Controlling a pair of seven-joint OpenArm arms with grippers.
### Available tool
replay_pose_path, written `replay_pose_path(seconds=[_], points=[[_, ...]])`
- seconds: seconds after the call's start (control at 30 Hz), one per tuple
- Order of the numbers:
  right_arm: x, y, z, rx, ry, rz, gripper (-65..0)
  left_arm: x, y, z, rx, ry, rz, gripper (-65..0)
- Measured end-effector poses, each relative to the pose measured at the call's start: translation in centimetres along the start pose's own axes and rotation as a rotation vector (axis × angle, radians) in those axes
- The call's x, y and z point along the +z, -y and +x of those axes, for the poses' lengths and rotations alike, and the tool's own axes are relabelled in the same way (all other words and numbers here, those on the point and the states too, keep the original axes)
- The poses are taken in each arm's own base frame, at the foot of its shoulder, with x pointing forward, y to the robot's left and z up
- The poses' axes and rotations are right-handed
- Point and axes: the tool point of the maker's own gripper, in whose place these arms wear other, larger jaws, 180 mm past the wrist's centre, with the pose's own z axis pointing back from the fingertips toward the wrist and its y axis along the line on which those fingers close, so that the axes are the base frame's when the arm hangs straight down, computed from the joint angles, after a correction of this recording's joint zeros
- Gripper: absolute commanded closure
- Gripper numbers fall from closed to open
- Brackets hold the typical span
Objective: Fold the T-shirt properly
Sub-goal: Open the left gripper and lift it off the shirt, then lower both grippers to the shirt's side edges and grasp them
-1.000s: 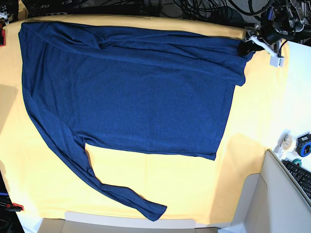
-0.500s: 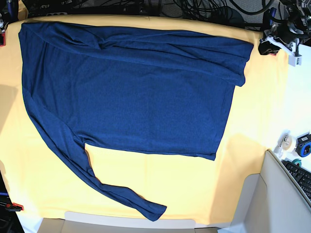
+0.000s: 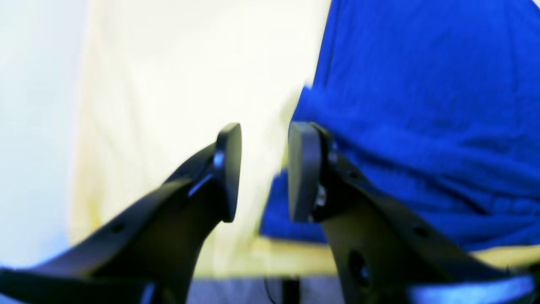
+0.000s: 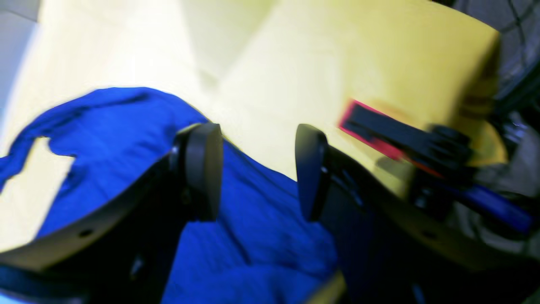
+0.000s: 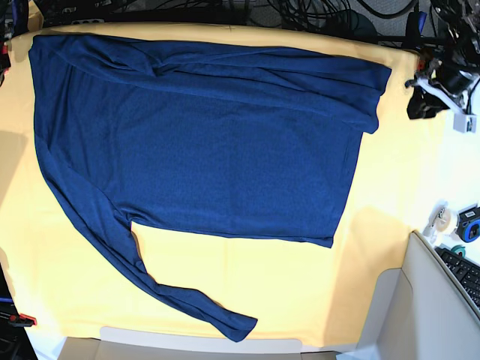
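The dark navy long-sleeved T-shirt (image 5: 202, 142) lies spread on the yellow table cloth (image 5: 262, 285), its far edge folded over in a band and one sleeve (image 5: 150, 281) trailing toward the front. My left gripper (image 5: 417, 105) hangs over the cloth just right of the shirt's far right corner; in the left wrist view the gripper (image 3: 263, 171) is open and empty, with the shirt (image 3: 422, 105) beside it. In the right wrist view my right gripper (image 4: 257, 169) is open and empty above the shirt's (image 4: 253, 236) edge. I cannot make it out in the base view.
A red and black clamp (image 4: 379, 135) sits on the cloth near my right gripper. Another clamp (image 5: 22, 319) is at the front left. A keyboard (image 5: 469, 277), a tape roll (image 5: 442, 220) and a grey panel (image 5: 397, 315) stand at the right. Cables (image 5: 322, 11) run along the back.
My left gripper was at the shirt's far right corner, then drew away to the right and toward the front. The corner now lies flat on the cloth.
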Motion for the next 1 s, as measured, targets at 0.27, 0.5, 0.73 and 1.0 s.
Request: replay_pose_path(seconds=[0.27, 0.5, 0.73, 1.0], points=[[-3.3, -9.2, 0.0, 0.113, -0.038, 0.233, -26.4, -1.7, 1.9, 6.1, -0.047, 0.049, -0.055, -18.7], [-6.8, -12.3, -1.0, 0.218, -0.039, 0.190, -26.5, -7.4, 5.6, 8.1, -0.015, -0.001, -0.227, -18.9], [-11.0, -17.3, -1.8, 0.392, -0.083, 0.278, -26.5, -12.6, 7.3, 7.2, 0.061, -0.145, -0.332, -22.4], [-14.2, -18.4, -3.3, 0.369, -0.165, 0.274, -26.7, -18.5, 10.7, 8.6, 0.131, -0.193, -0.426, -22.8]])
